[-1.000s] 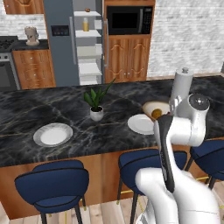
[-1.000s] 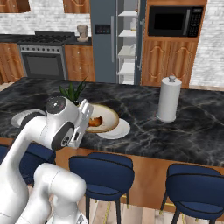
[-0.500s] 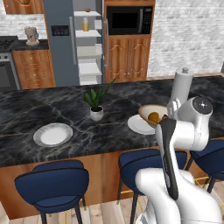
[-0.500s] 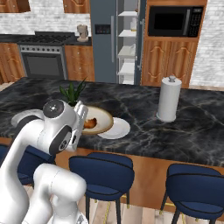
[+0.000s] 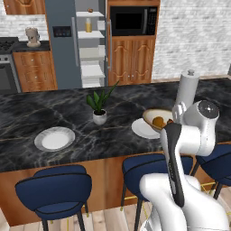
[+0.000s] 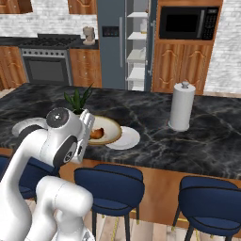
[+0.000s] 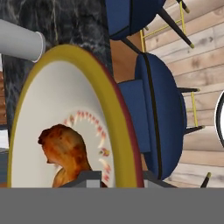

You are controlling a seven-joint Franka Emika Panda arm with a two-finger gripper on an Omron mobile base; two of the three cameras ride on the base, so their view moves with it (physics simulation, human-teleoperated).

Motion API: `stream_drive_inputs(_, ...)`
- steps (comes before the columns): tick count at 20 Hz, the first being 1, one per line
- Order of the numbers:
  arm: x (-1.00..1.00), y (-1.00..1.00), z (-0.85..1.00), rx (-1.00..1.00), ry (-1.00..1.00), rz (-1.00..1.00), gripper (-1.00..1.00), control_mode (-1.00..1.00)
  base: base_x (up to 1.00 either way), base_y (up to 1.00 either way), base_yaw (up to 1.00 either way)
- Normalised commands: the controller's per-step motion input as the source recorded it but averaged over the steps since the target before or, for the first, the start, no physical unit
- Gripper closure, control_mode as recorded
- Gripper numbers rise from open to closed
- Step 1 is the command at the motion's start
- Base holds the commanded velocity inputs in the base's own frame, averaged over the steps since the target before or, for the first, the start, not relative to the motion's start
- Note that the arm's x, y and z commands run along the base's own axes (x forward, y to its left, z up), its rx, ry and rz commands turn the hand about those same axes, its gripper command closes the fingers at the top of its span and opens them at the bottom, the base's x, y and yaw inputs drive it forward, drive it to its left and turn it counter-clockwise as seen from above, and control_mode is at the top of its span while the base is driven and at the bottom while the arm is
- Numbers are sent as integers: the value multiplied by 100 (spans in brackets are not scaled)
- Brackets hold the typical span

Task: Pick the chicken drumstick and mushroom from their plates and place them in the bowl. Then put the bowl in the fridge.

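The bowl, cream with a yellow rim, is tilted above the near plate by the counter's front edge. My gripper is shut on its rim. The chicken drumstick lies inside the bowl, reddish-brown. From the right side the bowl and drumstick sit just beyond my white hand, partly over the plate. A second plate lies bare at the counter's left. The fridge stands at the back with its door open and white shelves showing.
A potted plant stands mid-counter, and a paper towel roll stands on the right. Blue stools line the counter's near side. A black microwave sits in the wooden cabinets beside the fridge. A stove is at the back left.
The bowl, still in my gripper, has come a little nearer the counter's front edge. The plates, plant and paper towel roll have stayed put.
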Motion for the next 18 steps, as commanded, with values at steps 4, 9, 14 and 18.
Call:
stream_drive_inputs(4,0,0,0,0,0,0,100,100,0,0,0)
stream_drive_inputs(9,0,0,0,0,0,0,100,100,-15,3,3)
stream_drive_inputs(14,0,0,0,0,0,0,100,100,-72,21,8)
stream_drive_inputs(18,0,0,0,0,0,0,100,100,-22,73,0)
